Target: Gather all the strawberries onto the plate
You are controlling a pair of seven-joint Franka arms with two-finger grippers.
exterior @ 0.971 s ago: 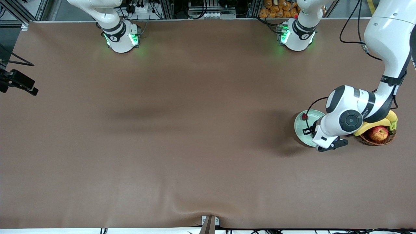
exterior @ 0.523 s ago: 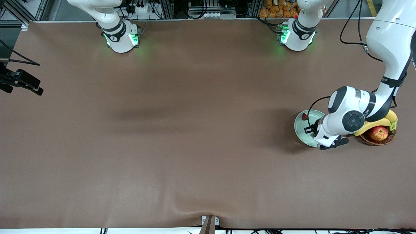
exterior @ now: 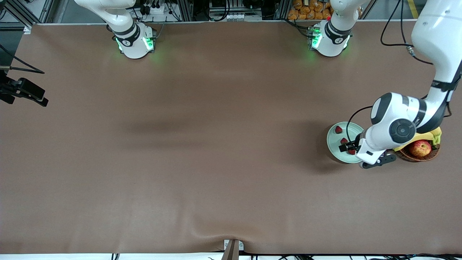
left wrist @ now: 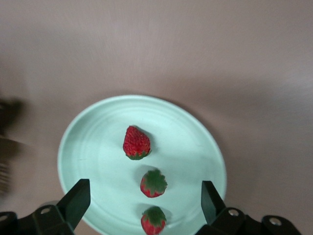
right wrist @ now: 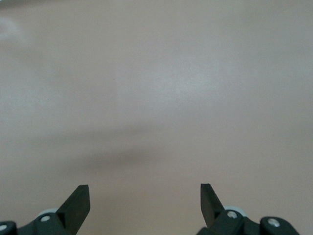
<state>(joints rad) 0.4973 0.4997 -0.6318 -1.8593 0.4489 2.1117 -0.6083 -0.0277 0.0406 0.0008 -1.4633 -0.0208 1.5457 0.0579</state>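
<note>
The pale mint-green plate (exterior: 332,144) lies near the left arm's end of the table. Three strawberries rest on it in a row: one (exterior: 338,129) (left wrist: 136,143) farthest from the front camera, one (exterior: 344,141) (left wrist: 153,183) in the middle, one (exterior: 352,152) (left wrist: 153,220) nearest. My left gripper (exterior: 348,148) (left wrist: 145,190) hangs open just above the plate (left wrist: 93,147), its fingers either side of the two nearer berries and touching neither. My right gripper (right wrist: 143,192) waits open over bare table at the right arm's end, holding nothing.
A brown wicker basket (exterior: 418,156) stands beside the plate toward the left arm's end, holding a red-yellow apple (exterior: 420,148) and bananas. The left arm's wrist partly covers it. Brown table cloth (exterior: 216,144) covers everything else.
The left gripper opened and let a strawberry go onto the plate. Its hand shifted a little toward the basket, uncovering two berries. The right hand moved slightly, then stayed still.
</note>
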